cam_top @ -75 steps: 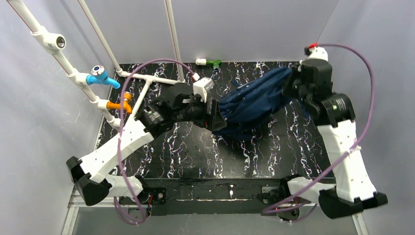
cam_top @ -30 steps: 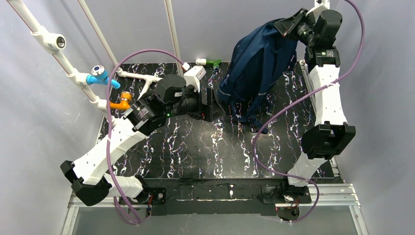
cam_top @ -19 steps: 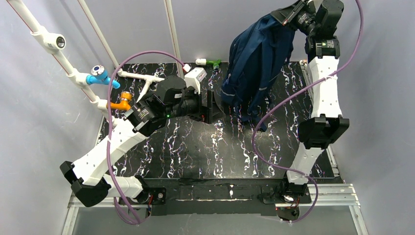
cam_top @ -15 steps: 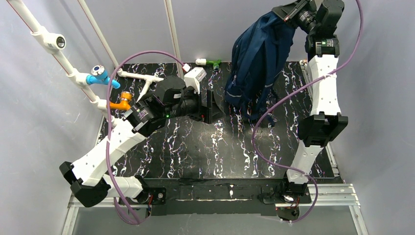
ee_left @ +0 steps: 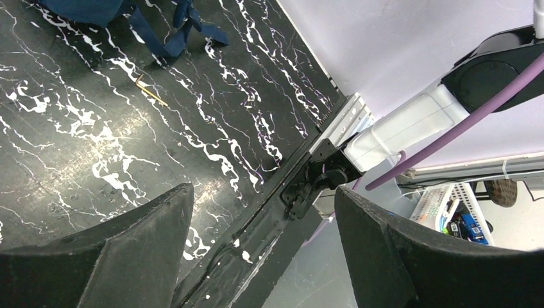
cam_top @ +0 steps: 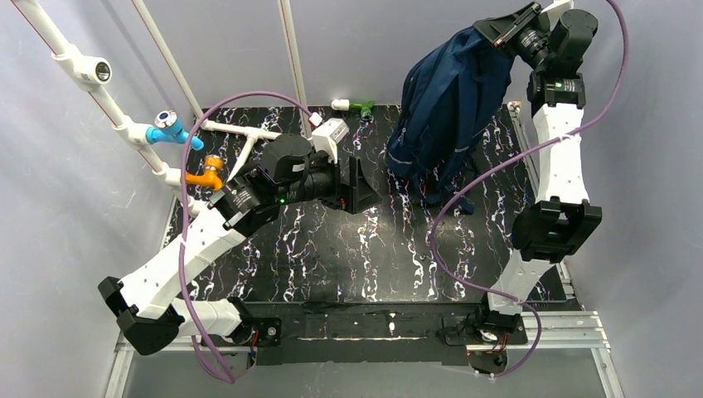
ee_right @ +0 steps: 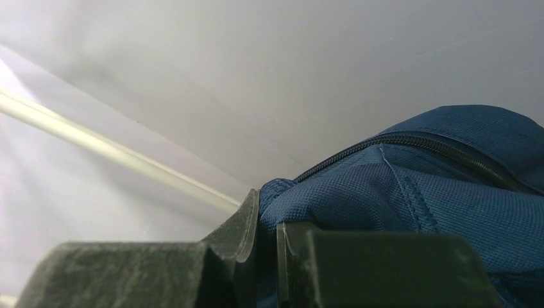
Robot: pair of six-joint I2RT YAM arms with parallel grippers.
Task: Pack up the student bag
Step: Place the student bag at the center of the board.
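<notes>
The student bag [cam_top: 448, 99] is navy blue fabric and hangs upright from its top, high over the back right of the table, its straps trailing down to the tabletop [ee_left: 173, 32]. My right gripper [cam_top: 500, 31] is shut on the bag's top fabric [ee_right: 398, 192], with the cloth pinched between its fingers [ee_right: 247, 224]. My left gripper [cam_top: 365, 184] is open and empty, just left of the bag's lower end, a little apart from it. Its fingers [ee_left: 128, 256] frame bare table.
A white pipe frame with a blue fitting [cam_top: 170, 128] and an orange fitting [cam_top: 207, 172] stands at the back left. A small green and white piece [cam_top: 355, 105] lies at the back edge. A thin stick [ee_left: 151, 90] lies on the black marbled table [cam_top: 332, 257].
My right arm has lifted the bag off the table until it hangs upright, then shifted it slightly right. My left gripper has stayed open and barely moved.
</notes>
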